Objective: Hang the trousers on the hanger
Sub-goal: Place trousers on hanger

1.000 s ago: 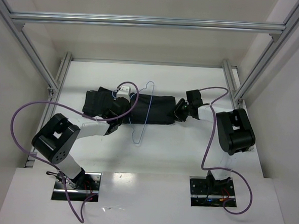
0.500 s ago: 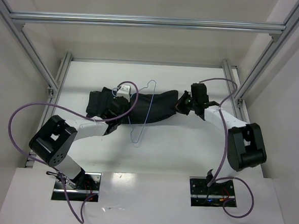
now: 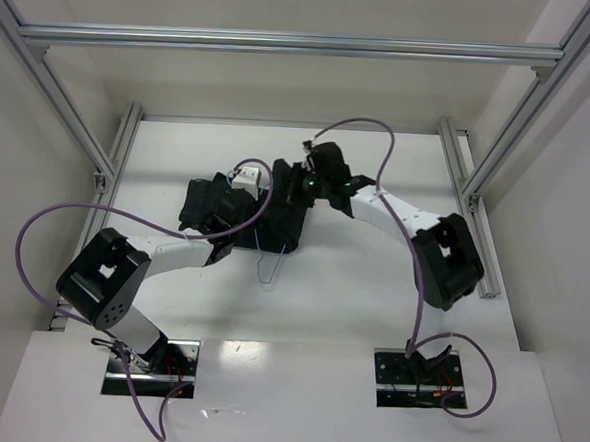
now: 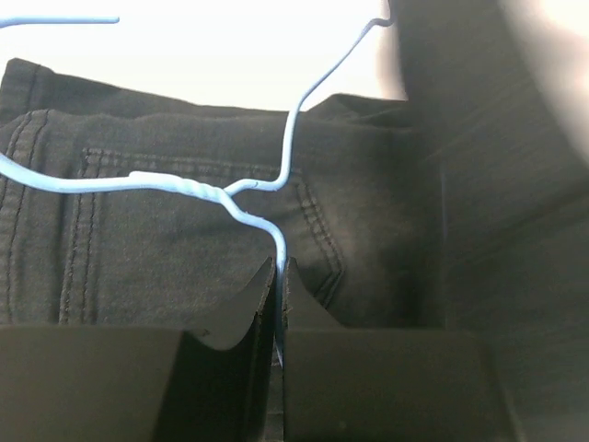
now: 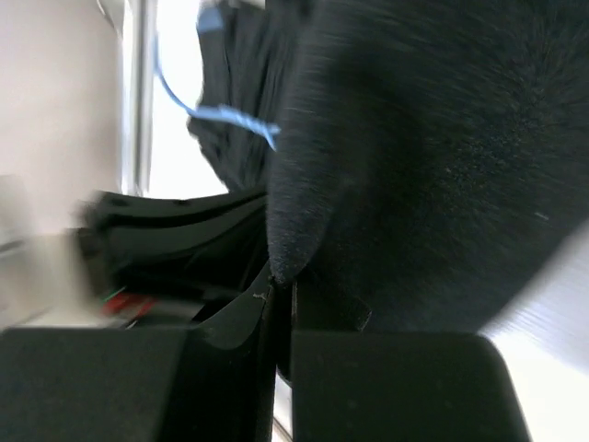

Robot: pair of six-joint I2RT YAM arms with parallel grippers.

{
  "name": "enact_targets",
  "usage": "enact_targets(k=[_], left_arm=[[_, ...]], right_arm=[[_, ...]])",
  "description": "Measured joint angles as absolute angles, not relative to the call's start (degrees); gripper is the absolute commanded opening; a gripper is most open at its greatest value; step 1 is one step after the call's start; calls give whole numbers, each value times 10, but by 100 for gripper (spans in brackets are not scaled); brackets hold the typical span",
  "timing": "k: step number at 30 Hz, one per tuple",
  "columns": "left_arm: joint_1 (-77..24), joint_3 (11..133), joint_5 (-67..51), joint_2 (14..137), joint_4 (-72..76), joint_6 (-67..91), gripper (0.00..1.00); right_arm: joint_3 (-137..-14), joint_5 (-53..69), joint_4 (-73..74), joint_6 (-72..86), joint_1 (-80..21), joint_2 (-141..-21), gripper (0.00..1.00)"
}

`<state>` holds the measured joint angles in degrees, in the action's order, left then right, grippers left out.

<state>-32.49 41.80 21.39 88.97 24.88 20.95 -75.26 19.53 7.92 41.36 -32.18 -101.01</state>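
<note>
Pinching the hanger [image 4: 175,181] between its tips, the left tool [image 4: 279,267] sits over the trousers [image 4: 138,244], a fold of which is clamped in the right tool [image 5: 281,281] close beside it.

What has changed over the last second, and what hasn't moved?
The right gripper closed on the leg end of the trousers and swung left. It folded that end over the hanger, so the cloth is now bunched left of centre instead of stretched out. Unchanged: the left gripper stays shut on the hanger's wire, and the hanger lies about where it did.
</note>
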Motion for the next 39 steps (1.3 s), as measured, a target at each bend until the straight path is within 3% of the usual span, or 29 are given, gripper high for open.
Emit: enact_targets(k=[19,21,23,26,39], left_arm=[[-325,442,198,864,208,199,0],[-325,454,196,864,201,199,0],[-325,467,191,864,200,199,0],[-325,477,189,863,199,202,0],[-350,488,115,829,206,228,0]], right_arm=[[-825,334,22,426,-355,-1255,2],[-834,352,12,436,-354,-1276,16],[-840,360,8,442,-354,-1280,45],[-844,377,-6,452,-355,-1276,68],[-688,175,64,465,-336,-1048,95]])
